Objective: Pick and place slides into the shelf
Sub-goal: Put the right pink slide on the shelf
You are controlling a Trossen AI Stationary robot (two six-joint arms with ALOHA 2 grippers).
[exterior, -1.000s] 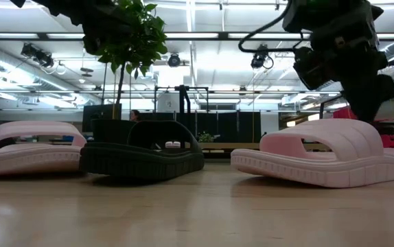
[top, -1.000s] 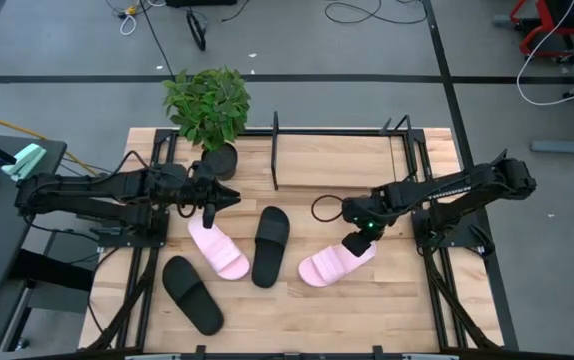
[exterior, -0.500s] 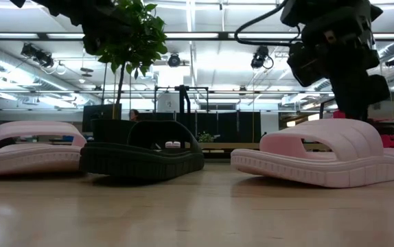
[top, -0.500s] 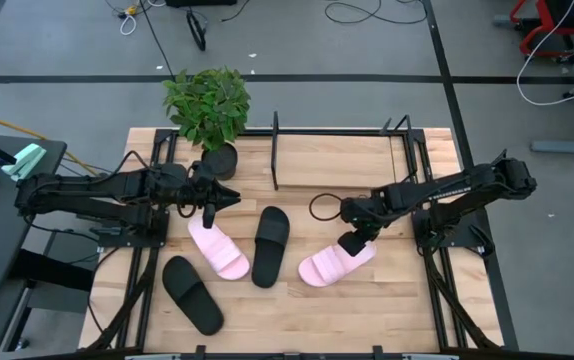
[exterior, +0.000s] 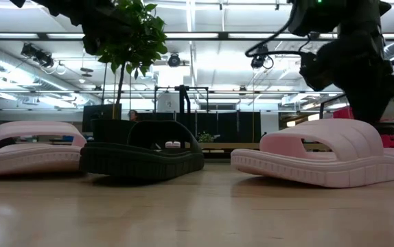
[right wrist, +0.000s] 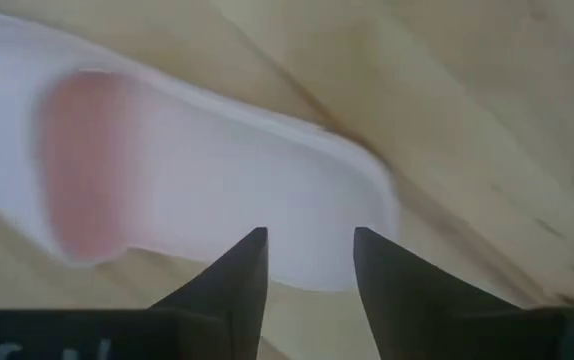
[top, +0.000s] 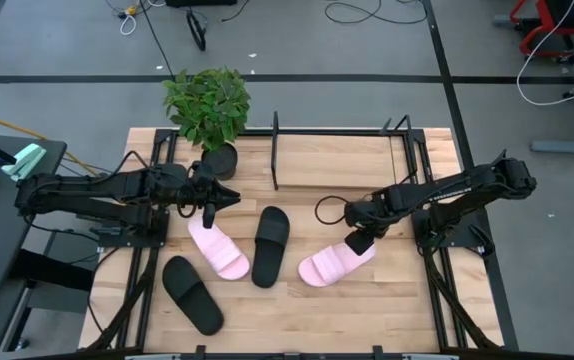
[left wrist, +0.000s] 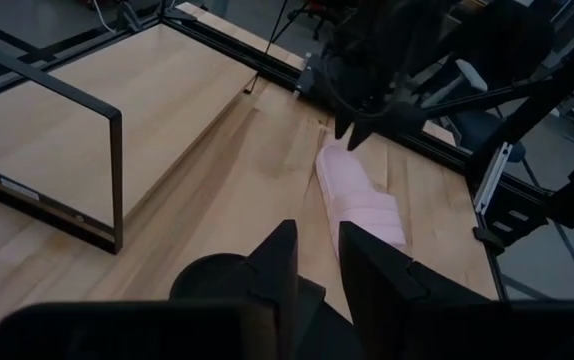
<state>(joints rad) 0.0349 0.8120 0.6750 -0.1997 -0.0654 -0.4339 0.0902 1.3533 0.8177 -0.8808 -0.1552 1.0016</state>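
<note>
While its fingers stand apart with nothing between them, the right gripper (top: 358, 241) hangs directly over the heel end of a light pink slide (top: 335, 264) on the wooden table (top: 367, 310) (the wrist view shows the sandal's pale edge just beyond both fingertips (right wrist: 250, 255), untouched). Across the table, the left gripper (top: 210, 211) hovers over the near end of the second pink slide (top: 217, 247), its two fingers (left wrist: 279, 262) parted by a narrow gap and holding nothing. Between the two grippers lies a black slide (top: 270, 244); another black slide (top: 191, 292) rests beyond the left gripper toward the table's front edge. Farther back from both grippers stands the shelf (top: 339, 160), its light wooden base bare between thin black end frames. A potted plant (top: 208, 105) sits just behind the left gripper.
</note>
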